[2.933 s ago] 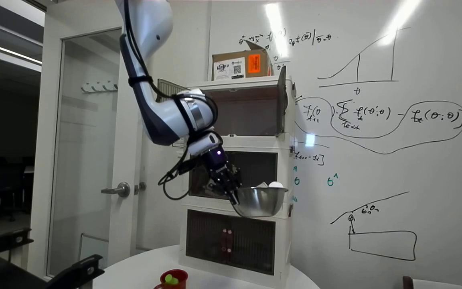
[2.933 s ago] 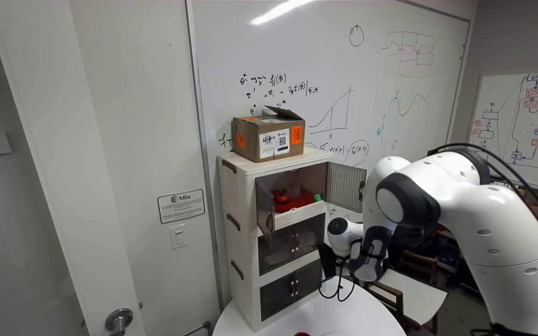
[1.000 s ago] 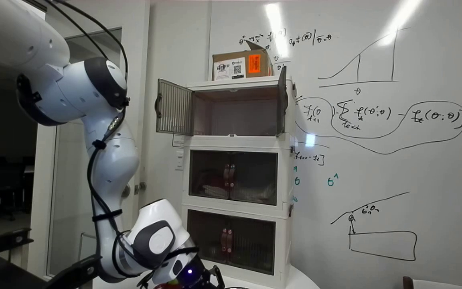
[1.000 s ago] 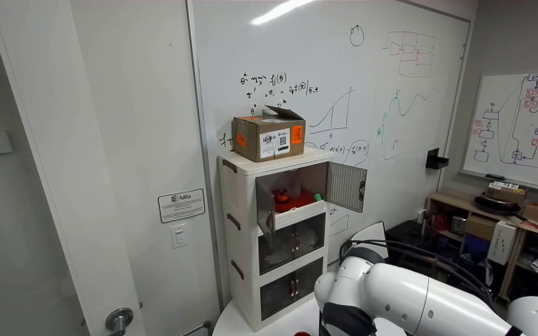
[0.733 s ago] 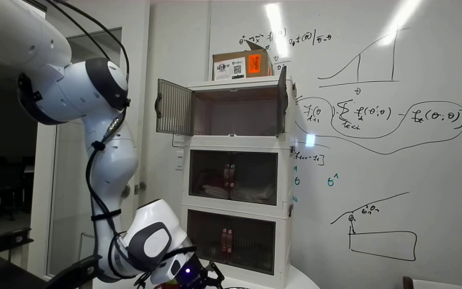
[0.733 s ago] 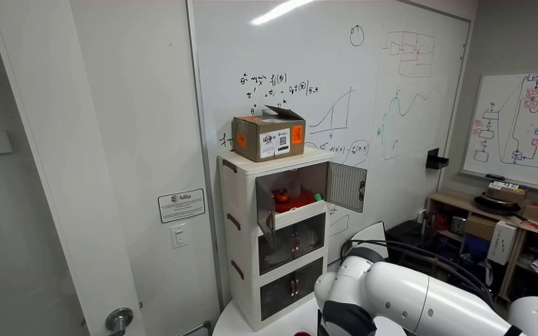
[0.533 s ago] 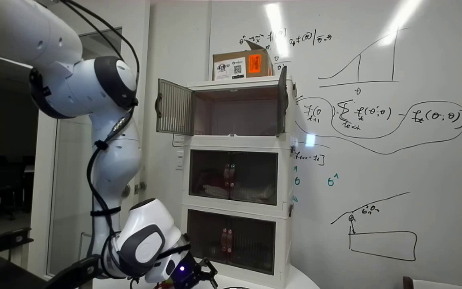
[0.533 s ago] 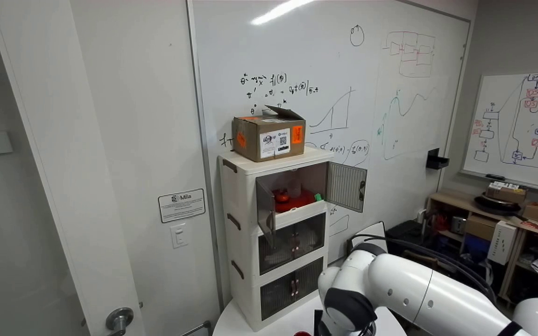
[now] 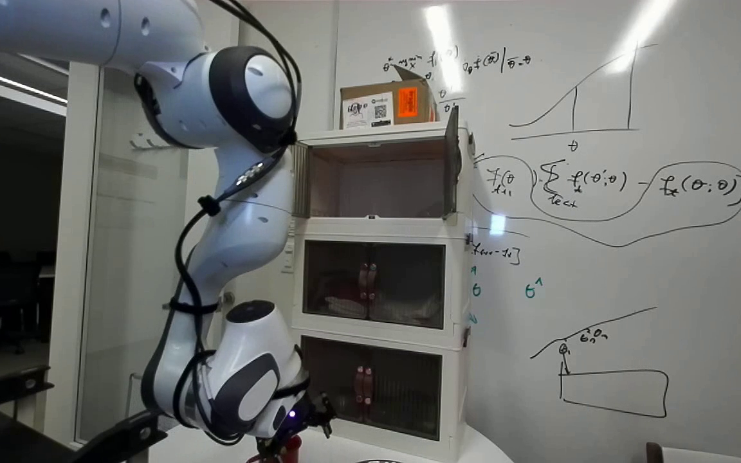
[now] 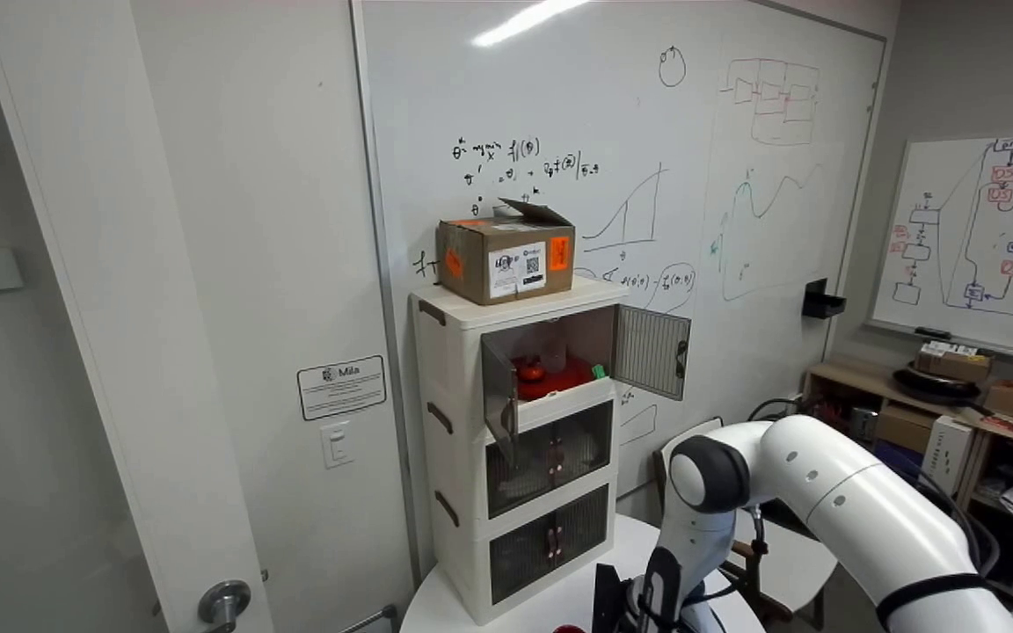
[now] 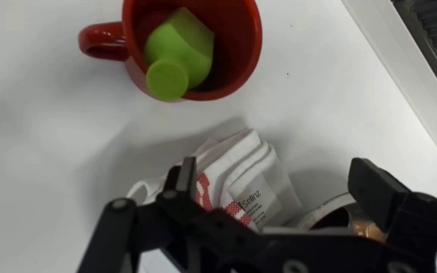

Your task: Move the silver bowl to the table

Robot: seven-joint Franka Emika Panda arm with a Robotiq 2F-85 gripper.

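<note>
Claw: jaws spread wide, nothing pinched; the stance suggests a finished release, with only withdrawal left.

Cloth: white with red pattern, label reading "Selinz"; seen below the gap. Partly masked; contact with the bowl cannot be told.

Silver bowl: just beside the cloth, mostly masked by the claw; apparently on the tabletop, base hidden, so the goal looks met. In an exterior view, only a sliver of rim.

Red mug: upright on the tabletop; contains one light-green bottle-shaped item, leaning on the rim, probably too tall to lie within.

White three-tier cabinet: stands on the tabletop; top doors swung out, presumably for access; lower doors closed.

Cardboard box: atop the cabinet, likely stored out of the way.
</note>
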